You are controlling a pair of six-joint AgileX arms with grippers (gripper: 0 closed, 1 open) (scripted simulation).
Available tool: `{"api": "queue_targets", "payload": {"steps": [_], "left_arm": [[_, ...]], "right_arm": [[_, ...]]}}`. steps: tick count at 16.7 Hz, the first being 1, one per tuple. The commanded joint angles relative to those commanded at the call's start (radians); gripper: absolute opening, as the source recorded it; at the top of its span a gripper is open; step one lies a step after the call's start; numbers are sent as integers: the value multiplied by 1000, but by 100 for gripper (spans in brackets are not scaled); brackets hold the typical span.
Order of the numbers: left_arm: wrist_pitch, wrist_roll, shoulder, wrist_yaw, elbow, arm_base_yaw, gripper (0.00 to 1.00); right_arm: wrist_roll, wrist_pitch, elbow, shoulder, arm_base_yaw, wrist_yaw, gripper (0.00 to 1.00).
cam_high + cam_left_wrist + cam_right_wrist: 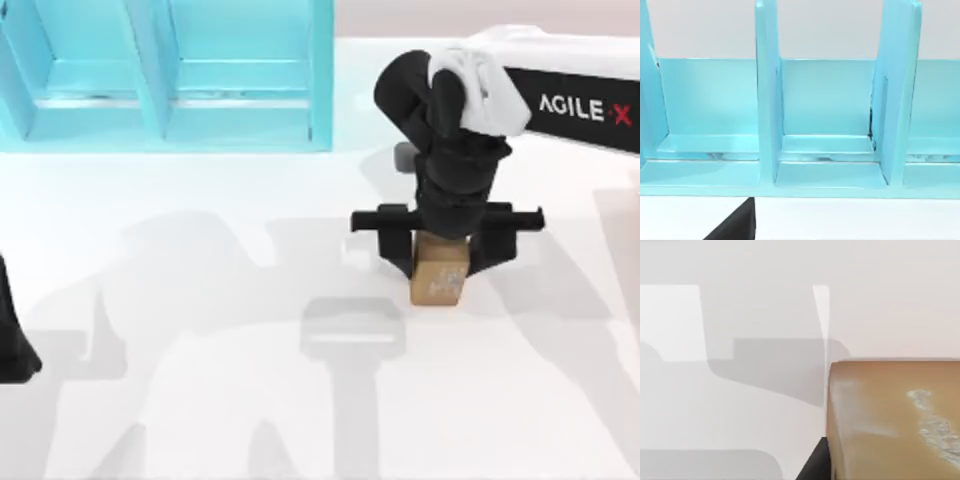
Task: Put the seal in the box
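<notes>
The seal (440, 280) is a small tan block with whitish marks, standing right of the table's centre. My right gripper (442, 258) reaches down over it, one black finger against each of its sides, shut on it. In the right wrist view the seal (890, 420) looms close with a black fingertip (815, 465) beside it. Whether the seal touches the table I cannot tell. The box (160, 110) is a light blue rack of open compartments at the back left, also seen in the left wrist view as the box (830, 175). My left arm (15, 340) is parked at the left edge.
White tabletop (200, 400) stretches between the seal and the box, crossed by soft shadows of the arms. Upright blue dividers (767, 100) separate the box's compartments. The right arm's white link (580, 100) crosses the back right.
</notes>
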Motion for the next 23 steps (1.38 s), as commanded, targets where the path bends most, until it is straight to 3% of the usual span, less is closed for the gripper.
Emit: {"api": "queue_targets", "payload": {"steps": [3,4,14,23], "left_arm": [[0,0,0,0,0,0,100],[0,0,0,0,0,0,100],[0,0,0,0,0,0,100],[0,0,0,0,0,0,100]], "right_arm": [[0,0,0,0,0,0,2],[0,0,0,0,0,0,0],[0,-17,16,-2,-2,2,0],[-2,-355,302,-51,-5,1,0]]}}
